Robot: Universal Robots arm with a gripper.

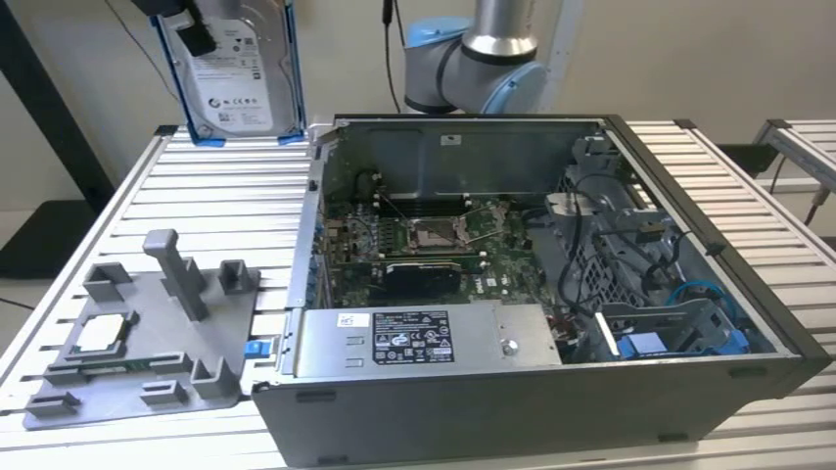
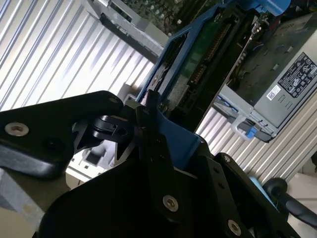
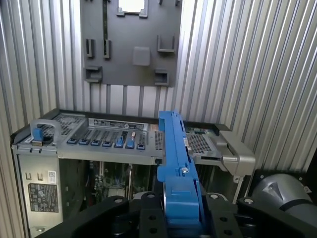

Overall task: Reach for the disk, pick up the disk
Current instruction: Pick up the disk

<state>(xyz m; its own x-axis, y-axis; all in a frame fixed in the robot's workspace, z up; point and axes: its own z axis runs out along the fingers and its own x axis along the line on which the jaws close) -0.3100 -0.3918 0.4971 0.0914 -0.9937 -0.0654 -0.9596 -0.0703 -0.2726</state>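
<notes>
Aloft | gripper (image 3: 181,201) pinching disk (image 1: 235,78) | exterior view: labelled face | both wrist views: blue bracket edge-on

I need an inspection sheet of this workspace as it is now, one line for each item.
Surface: slatted metal table, carrying an open computer case.
Job's things: the disk held upright in the air, clear of the table.
Clutter: grey fixture tray with a CPU chip.
Grippers: gripper shut on the disk's blue bracket.
Cables: blue cables inside the case.
Surroundings: pale wall; second table at the exterior view's right.
</notes>
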